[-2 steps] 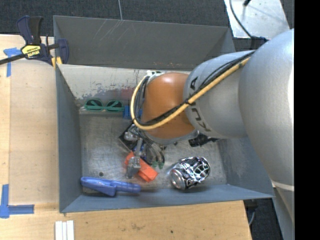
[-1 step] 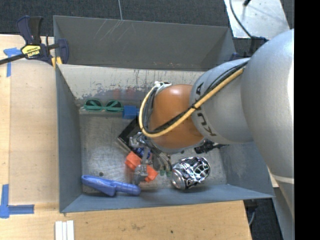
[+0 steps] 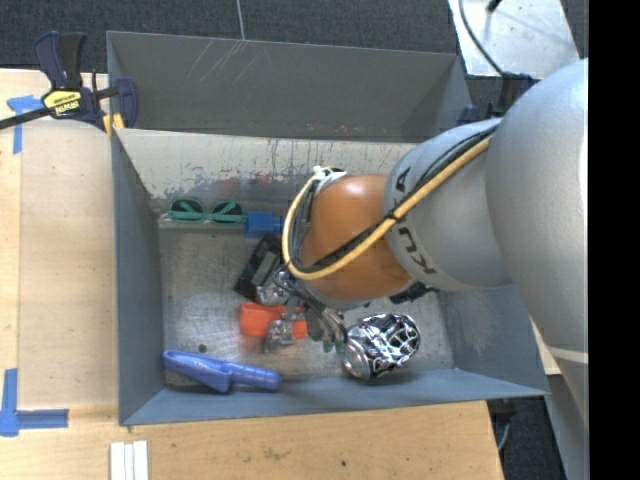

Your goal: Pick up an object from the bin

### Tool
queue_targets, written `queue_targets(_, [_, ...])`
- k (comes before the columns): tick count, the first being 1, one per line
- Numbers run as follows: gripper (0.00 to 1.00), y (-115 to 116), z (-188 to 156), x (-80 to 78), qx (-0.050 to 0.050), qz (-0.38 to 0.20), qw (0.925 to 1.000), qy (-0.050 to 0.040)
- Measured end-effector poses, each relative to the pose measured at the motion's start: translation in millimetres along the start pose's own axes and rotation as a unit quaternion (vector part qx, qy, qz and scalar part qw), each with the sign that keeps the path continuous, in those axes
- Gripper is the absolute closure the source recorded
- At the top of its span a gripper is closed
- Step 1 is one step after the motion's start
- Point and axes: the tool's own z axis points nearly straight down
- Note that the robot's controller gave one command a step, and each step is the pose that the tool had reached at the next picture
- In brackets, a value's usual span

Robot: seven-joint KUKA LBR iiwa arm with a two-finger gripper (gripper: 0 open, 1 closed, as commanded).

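My gripper [image 3: 289, 306] is low in the middle of the bin, under the arm's orange cover. Right beside it on the left, touching or nearly so, lies a small orange block [image 3: 256, 319]. A black flat object [image 3: 257, 265] lies tilted just behind the gripper's left side. In front, along the near wall, rests a long blue tool [image 3: 219, 372]. To the gripper's right sits a black-and-white mesh ball [image 3: 381, 346].
A green pair of loops [image 3: 204, 211] and a small blue block [image 3: 263, 223] lie against the back wall at the left. The arm and its orange cover hide the bin's right half. Bare floor shows at the left.
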Motion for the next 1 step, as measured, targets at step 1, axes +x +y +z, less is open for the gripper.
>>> queue_targets(1, [1.0, 0.1, 0.1, 0.1, 0.0, 0.0, 1.0, 0.0002])
